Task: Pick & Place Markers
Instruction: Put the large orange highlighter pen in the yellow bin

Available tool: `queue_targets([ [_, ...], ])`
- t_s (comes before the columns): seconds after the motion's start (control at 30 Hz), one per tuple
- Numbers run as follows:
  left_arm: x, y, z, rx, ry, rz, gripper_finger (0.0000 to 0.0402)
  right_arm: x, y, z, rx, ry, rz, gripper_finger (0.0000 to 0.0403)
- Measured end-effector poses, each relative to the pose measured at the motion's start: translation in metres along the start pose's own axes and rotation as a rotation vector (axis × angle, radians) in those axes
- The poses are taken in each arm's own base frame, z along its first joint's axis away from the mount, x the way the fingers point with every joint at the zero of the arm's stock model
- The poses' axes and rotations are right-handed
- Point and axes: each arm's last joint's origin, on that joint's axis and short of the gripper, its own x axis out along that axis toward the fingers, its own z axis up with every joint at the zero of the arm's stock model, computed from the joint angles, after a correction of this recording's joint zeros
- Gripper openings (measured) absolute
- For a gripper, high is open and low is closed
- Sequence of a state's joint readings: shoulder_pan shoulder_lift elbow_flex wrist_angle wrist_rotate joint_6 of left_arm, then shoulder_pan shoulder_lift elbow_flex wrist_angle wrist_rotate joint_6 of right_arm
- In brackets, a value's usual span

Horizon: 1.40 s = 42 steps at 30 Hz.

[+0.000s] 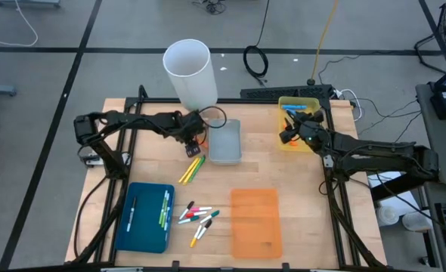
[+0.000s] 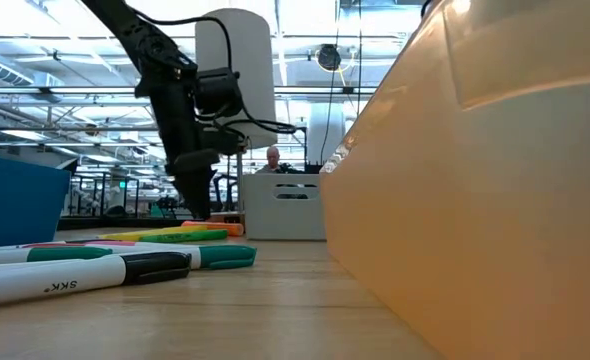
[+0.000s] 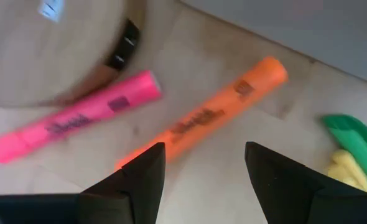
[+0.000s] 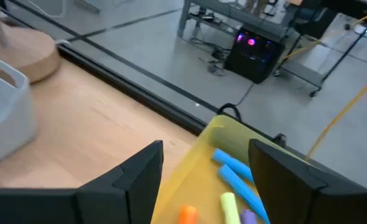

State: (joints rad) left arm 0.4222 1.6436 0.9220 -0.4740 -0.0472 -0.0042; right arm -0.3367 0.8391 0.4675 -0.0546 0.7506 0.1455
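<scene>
The left tool [image 3: 203,163] hangs released, fingers parted, over the orange marker [image 3: 202,118] lying on bare table [image 1: 283,170] beside the pink marker [image 3: 74,124], near the white cylinder's [image 1: 189,72] base, while the right tool [image 4: 205,165] hovers released above the yellow tray's [image 4: 199,162] rim.

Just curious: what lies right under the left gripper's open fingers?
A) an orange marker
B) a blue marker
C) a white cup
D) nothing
A: in the left wrist view the orange marker lies on the table between the left gripper's spread fingers.
</scene>
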Motion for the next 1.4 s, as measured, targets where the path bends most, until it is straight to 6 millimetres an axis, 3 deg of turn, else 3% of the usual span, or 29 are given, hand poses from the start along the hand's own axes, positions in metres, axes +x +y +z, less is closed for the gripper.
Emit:
queue_targets([
  [0.3,0.008,-0.001,0.001,0.140,-0.010,-0.056,0.0227,0.000,0.002,0.003,0.015,-0.018,0.053,0.0220],
  [0.6,0.040,-0.005,-0.003,0.151,0.066,-0.109,0.0227,0.000,0.002,0.003,0.014,-0.018,0.054,0.0220],
  [0.87,0.040,-0.012,-0.008,0.111,0.121,-0.127,0.0222,-0.001,0.002,0.003,0.012,-0.018,0.057,0.0215],
  [1.0,0.039,-0.017,-0.009,0.103,0.130,-0.125,0.0175,-0.001,0.002,0.003,0.009,-0.019,0.057,0.0216],
  [1.17,0.039,-0.023,-0.010,0.099,0.136,-0.130,0.0069,-0.001,0.002,0.003,0.009,-0.018,0.057,0.0216],
  [1.4,0.019,-0.026,-0.016,0.004,0.195,-0.157,0.0062,-0.001,0.002,0.003,0.009,-0.019,0.057,0.0213],
])
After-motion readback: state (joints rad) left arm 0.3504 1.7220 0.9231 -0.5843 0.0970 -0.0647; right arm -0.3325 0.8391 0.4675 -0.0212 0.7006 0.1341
